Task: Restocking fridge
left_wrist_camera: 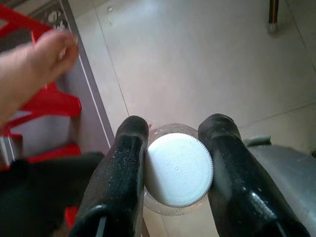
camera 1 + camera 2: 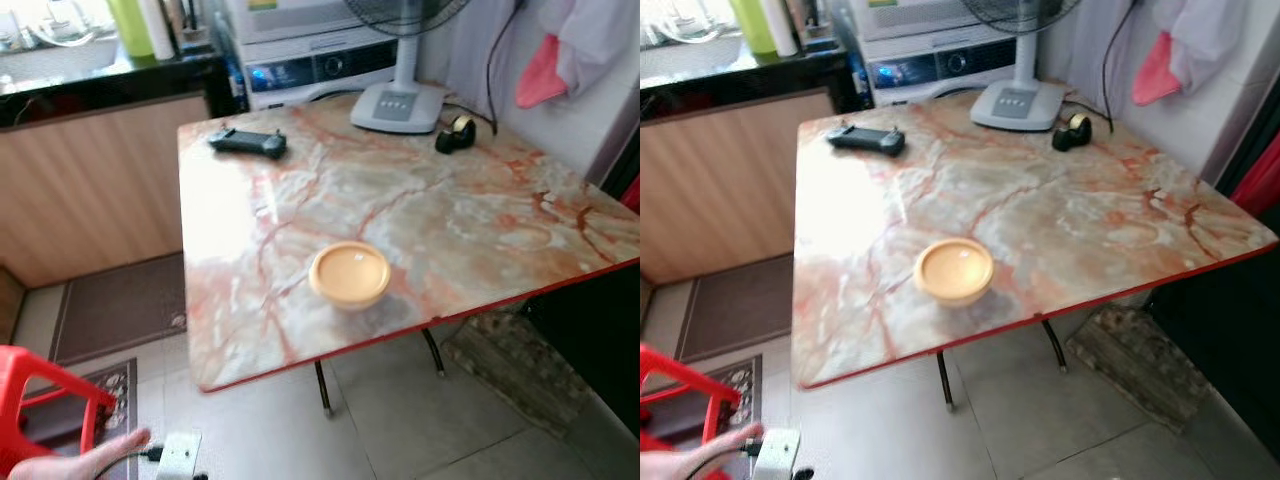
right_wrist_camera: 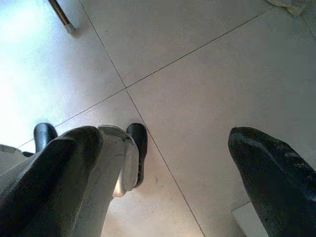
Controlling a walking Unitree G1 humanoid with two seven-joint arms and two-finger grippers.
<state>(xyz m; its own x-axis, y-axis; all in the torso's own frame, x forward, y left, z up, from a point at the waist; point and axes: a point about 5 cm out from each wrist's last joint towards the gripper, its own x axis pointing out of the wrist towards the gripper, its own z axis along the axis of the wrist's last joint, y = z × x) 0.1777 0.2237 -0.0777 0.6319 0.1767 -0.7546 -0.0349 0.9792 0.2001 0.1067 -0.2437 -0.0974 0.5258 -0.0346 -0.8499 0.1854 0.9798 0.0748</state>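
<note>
**Marble table, one lidded container**

Yellow container (image 2: 349,274): near the table's (image 2: 470,230) front edge, bare marble all round. Controller (image 2: 248,143), tape dispenser (image 2: 456,133), fan base (image 2: 398,106): along the far edge. Left gripper (image 1: 177,163): clamped on a white-capped bottle (image 1: 178,170) above floor tiles. Right gripper (image 3: 163,163): fingers spread, holding nothing. No legible writing.

1. Head views: bright daylight; white glare patch on the marble counter (image 2: 225,215) at its left side.
2. Both head views soft overall; person's hand (image 2: 75,462) at the lower edge blurred.
3. Left wrist view: evenly lit floor; white cap (image 1: 178,169) sharp, black fingers (image 1: 118,182) glossy with highlights.
4. Right wrist view: floor (image 3: 197,89) overexposed at one corner; near fingers dark, out of focus.
</note>
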